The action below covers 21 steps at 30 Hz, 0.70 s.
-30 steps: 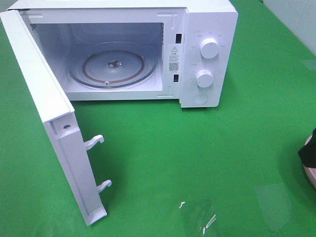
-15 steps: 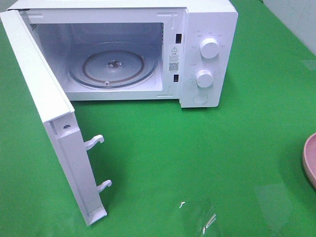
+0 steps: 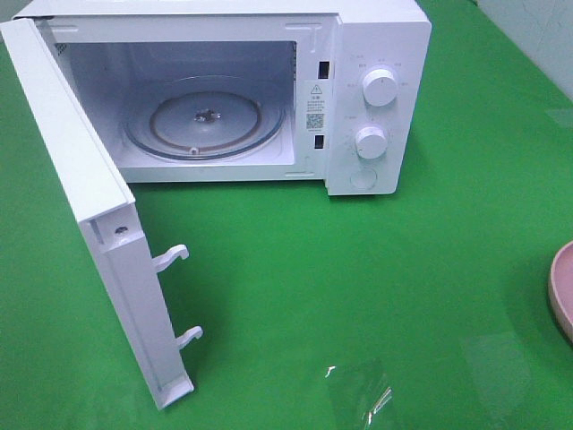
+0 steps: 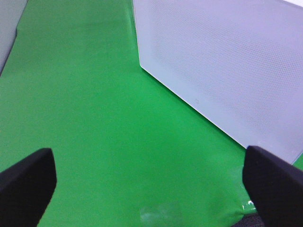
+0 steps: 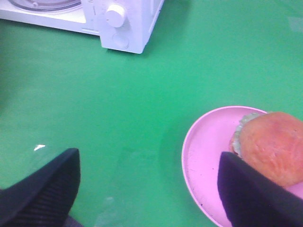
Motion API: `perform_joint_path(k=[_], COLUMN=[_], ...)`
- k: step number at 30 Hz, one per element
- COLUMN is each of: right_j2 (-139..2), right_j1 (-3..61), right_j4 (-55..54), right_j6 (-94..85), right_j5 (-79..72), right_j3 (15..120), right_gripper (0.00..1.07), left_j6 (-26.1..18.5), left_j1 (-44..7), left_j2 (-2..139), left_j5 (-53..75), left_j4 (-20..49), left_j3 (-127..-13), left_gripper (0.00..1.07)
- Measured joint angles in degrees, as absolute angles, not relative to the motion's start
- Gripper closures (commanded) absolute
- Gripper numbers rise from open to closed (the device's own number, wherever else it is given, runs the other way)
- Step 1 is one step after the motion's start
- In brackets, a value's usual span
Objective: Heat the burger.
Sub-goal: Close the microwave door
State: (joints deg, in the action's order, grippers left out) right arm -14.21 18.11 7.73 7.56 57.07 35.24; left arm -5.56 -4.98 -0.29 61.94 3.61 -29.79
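Observation:
The burger (image 5: 272, 144), with a golden-brown bun and a green lettuce frill, lies on a pink plate (image 5: 203, 151) in the right wrist view. My right gripper (image 5: 149, 189) hangs open above the green cloth, and one finger's tip overlaps the plate's near side in the picture. Nothing is between its fingers. In the high view only the plate's rim (image 3: 562, 287) shows at the right edge, and neither arm appears. My left gripper (image 4: 147, 189) is wide open and empty over the cloth beside the microwave door (image 4: 227, 71).
The white microwave (image 3: 376, 98) stands at the back with its door (image 3: 98, 224) swung open to the left. Its glass turntable (image 3: 204, 116) is bare. Two knobs sit on the right panel. Green cloth covers the table.
A dark gripper part that showed over the plate at the right edge of the high view one second ago has left that view. The microwave and plate have not moved.

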Motion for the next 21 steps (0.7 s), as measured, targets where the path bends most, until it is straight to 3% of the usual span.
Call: perform_joint_path(k=[13,21], right_j2=[0.2,0.2], right_j1=[4.4,3.9], right_j4=[2.5,2.5], right_j6=[5.0,4.9], right_j5=[55.7,55.7], right_j3=[28.2,28.2], right_gripper=[0.31,0.31], left_j6=[-5.6,-5.6], left_j1=[-5.0,-5.0], left_j2=[-0.3,-0.3], left_j5=[61.9,61.9], left_j4=[3.6,3.6], left_j3=[-29.8,-29.8], left_gripper=[0.07,0.07])
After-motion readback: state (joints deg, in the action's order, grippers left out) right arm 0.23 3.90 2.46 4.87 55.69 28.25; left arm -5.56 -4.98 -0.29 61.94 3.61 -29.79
